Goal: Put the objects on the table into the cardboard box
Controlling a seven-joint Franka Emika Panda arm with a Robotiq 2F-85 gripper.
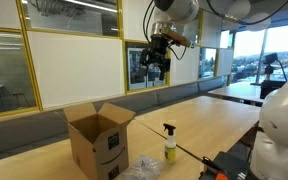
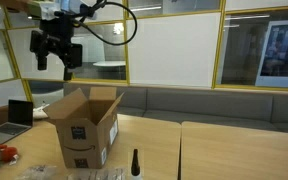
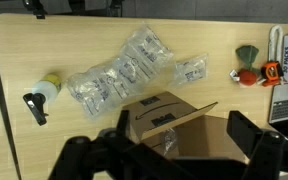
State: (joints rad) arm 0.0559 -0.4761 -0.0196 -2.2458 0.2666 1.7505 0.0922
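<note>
We find the end effector (image 1: 156,58) raised well above the counter (image 1: 209,122), its jaws spread wide and holding nothing; in the wrist view the two fingers (image 3: 79,155) stand far apart at the bottom edge. The cardboard box (image 1: 99,140) sits on the counter with its top flaps open, below the end effector in both exterior views. The spray bottle (image 1: 170,145) stands upright on the counter, near the box but apart from it. The plastic film bundle (image 3: 124,72) lies flat on the counter just beside the box, between box and bottle.
</note>
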